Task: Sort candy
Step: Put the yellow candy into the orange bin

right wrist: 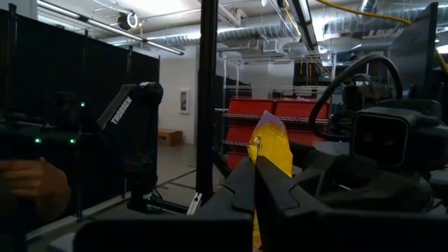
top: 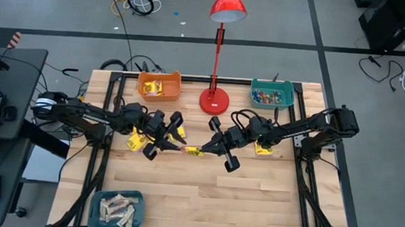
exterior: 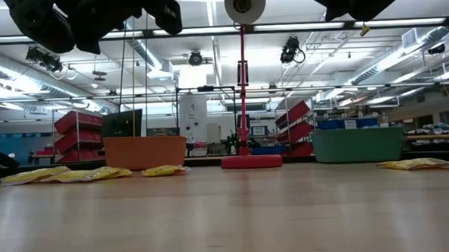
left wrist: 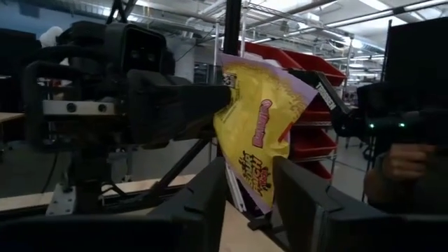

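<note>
Above the middle of the table point(top: 204, 192), the left gripper point(top: 163, 140) and right gripper point(top: 218, 145) meet, the right one pinching one yellow packet point(top: 193, 151) held off the wood, the left one still part open around its other end. The packet's long axis runs from one gripper to the other, across the table, one end in each pair of fingers. More yellow packets point(top: 137, 142) lie flat under the left arm, and one point(top: 263, 149) under the right arm. A blue bin point(top: 116, 209) of beige bars sits at the near left corner. Farther back stand an orange bin point(top: 159, 84), a red lamp point(top: 215, 100) and a teal bin point(top: 272, 94).
</note>
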`<state>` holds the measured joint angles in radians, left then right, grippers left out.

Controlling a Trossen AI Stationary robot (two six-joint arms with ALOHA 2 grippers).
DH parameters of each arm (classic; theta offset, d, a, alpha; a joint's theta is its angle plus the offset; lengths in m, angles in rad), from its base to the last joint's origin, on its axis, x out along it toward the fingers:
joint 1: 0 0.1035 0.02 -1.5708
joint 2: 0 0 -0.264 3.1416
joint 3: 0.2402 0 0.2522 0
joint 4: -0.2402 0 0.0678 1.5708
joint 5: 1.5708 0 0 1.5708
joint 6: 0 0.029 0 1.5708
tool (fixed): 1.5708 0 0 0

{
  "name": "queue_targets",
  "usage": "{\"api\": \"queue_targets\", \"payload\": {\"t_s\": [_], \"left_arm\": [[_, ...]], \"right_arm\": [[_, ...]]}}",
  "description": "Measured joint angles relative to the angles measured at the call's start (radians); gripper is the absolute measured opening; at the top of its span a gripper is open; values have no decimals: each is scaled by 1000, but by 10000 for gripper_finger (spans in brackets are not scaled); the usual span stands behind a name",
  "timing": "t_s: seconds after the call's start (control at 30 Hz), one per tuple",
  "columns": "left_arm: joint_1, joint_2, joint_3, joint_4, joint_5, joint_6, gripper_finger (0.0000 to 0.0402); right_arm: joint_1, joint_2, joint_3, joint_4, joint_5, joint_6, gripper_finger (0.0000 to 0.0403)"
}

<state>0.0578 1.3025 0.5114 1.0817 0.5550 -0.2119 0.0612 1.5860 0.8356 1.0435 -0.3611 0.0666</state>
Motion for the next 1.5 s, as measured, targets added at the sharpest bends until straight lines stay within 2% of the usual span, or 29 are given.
{"api": "queue_targets", "payload": {"t_s": [0.2,0.6,0.8,0.97,1.1,1.33,1.5], "left_arm": [[0,0,0,-1,11,-3,146],[0,-1,0,36,32,-36,148],[0,-1,1,34,-51,-36,148],[1,-1,1,34,-112,-40,146],[0,-1,1,36,-112,-40,121],[0,-1,1,50,-107,-63,16],[1,-66,1,94,-41,-152,9]], "right_arm": [[0,0,0,0,0,-10,0],[0,0,0,0,18,-21,0],[0,0,0,-15,76,-45,0],[-5,0,0,-15,79,-45,0],[-5,0,0,-15,80,-45,0],[-6,0,0,-15,80,-51,0],[-18,-3,0,-13,80,-20,13]]}}
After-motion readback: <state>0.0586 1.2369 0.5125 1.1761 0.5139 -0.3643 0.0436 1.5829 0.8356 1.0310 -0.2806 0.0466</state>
